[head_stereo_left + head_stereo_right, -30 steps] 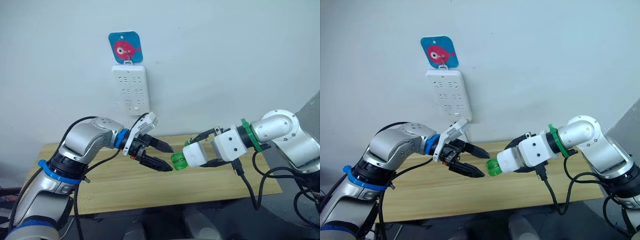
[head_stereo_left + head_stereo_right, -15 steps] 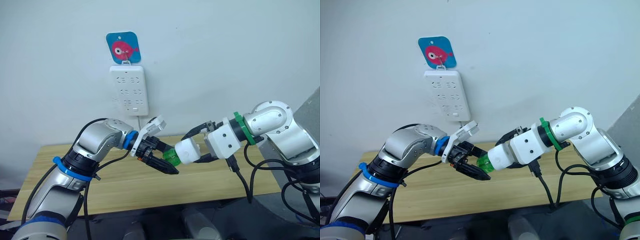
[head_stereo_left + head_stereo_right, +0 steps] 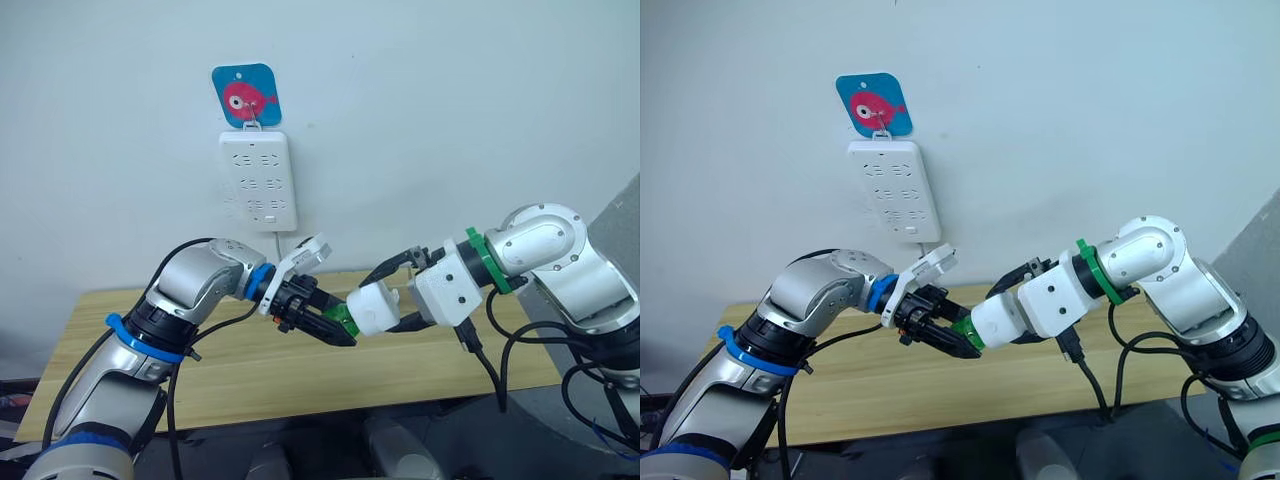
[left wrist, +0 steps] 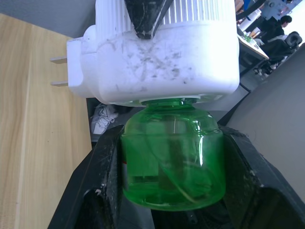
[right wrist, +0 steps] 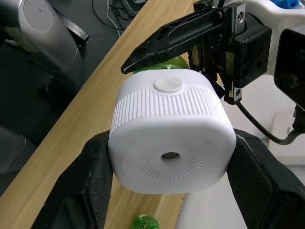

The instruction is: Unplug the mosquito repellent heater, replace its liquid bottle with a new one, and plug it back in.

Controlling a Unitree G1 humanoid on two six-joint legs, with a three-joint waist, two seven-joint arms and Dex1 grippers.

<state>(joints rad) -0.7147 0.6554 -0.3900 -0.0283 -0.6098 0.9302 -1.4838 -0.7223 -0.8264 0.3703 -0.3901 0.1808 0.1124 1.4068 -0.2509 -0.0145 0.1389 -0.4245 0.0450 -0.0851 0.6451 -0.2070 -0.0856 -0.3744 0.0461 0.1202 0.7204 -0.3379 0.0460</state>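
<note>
We read this as the bottle-removal step, heater already off the wall. Our right gripper (image 3: 395, 305) pinches the mosquito repellent heater (image 3: 374, 307) by its white body, held in mid-air over the wooden table (image 3: 420, 365), at about 5 o'clock from the power strip (image 3: 259, 180). Our left gripper (image 4: 169, 191) has its fingers pressed on either side of the green liquid bottle (image 4: 172, 155), which still sits in the heater's base; the two prongs (image 4: 59, 71) are bare. Next move, we judge: let go of the heater with the right while the left holds the bottle steady, without squeezing too hard. Another green bottle (image 5: 145, 222) lies on the table.
</note>
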